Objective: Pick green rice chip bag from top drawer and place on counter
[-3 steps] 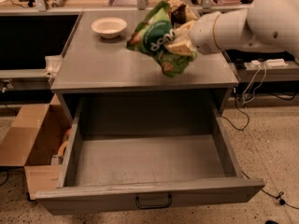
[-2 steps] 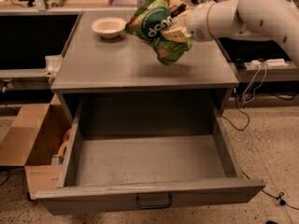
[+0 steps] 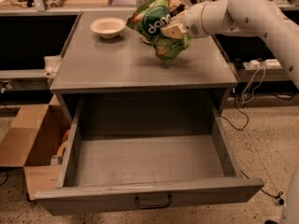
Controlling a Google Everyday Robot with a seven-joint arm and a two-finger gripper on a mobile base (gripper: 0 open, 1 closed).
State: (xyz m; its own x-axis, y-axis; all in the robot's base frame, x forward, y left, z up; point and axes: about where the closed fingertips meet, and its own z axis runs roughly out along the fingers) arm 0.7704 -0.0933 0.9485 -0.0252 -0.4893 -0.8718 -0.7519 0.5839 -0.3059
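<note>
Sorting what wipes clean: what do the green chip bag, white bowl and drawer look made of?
The green chip bag looks like thin glossy plastic film: it crinkles and shines where the gripper grips it above the counter. The bowl seems matte off-white paper or foam, though ceramic is possible. The drawer looks like grey painted wood or laminate, matte, with a dark metal-looking handle.

Bright green rice chip bag (image 3: pixel 153 21) with a dark green circle and white lettering, clamped in cream jaws above the far grey table (image 3: pixel 117 64). Grey top drawer (image 3: pixel 93 197); cream bowl (image 3: pixel 108 27); brown box (image 3: pixel 25 141).
</note>
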